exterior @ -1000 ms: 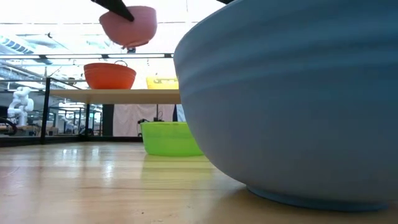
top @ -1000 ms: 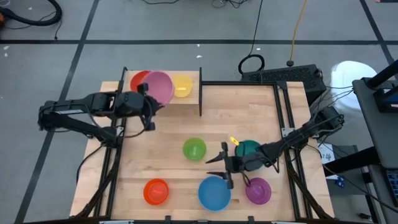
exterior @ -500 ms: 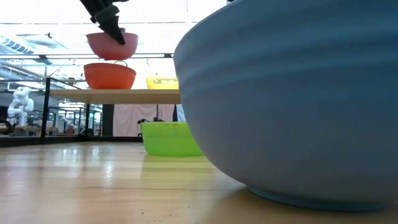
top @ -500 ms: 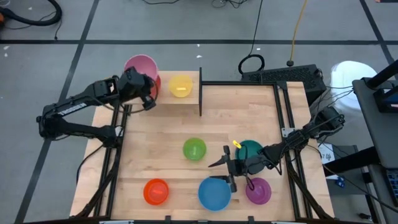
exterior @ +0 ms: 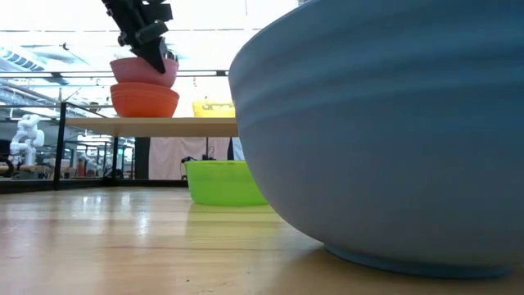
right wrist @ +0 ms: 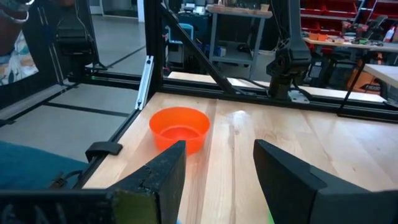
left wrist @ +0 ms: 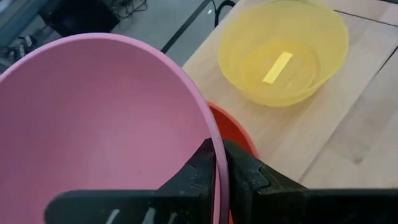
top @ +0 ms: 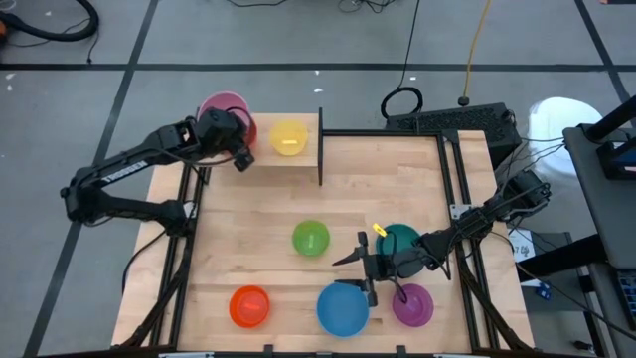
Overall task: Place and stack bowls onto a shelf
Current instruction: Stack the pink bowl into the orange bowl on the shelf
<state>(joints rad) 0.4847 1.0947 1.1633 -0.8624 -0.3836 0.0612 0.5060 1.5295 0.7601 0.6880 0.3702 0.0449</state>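
My left gripper point(top: 237, 137) is over the left part of the shelf point(top: 260, 157), shut on the pink bowl point(top: 221, 105). In the low view the pink bowl point(exterior: 141, 70) sits in the mouth of the red bowl point(exterior: 145, 101), which stands on the shelf board point(exterior: 147, 124). The yellow bowl point(top: 289, 137) stands beside them on the shelf. My right gripper point(top: 362, 268) is open and hovers between the green bowl point(top: 310, 239), the teal bowl point(top: 400, 238) and the blue bowl point(top: 343, 309), touching nothing. My left gripper pinches the pink bowl's rim point(left wrist: 214, 142) on the side toward the table's near edge. One finger point(left wrist: 194, 173) is inside the bowl and the other point(left wrist: 250, 179) outside. The fingers come slanting down from above. The bowl is nearly level, its underside in the red bowl point(left wrist: 235, 127).
The orange bowl point(top: 249, 306) and the purple bowl point(top: 412, 304) stand near the table's near edge, either side of the blue bowl. A black post point(top: 320, 147) stands at the shelf's right end. The blue bowl point(exterior: 385, 139) fills the low view's right.
My left gripper has swung toward the table's far left corner, over the red bowl, and come down. The pink bowl, held high and tilted a second ago, has levelled out and sunk onto the red bowl. The right arm has kept still.
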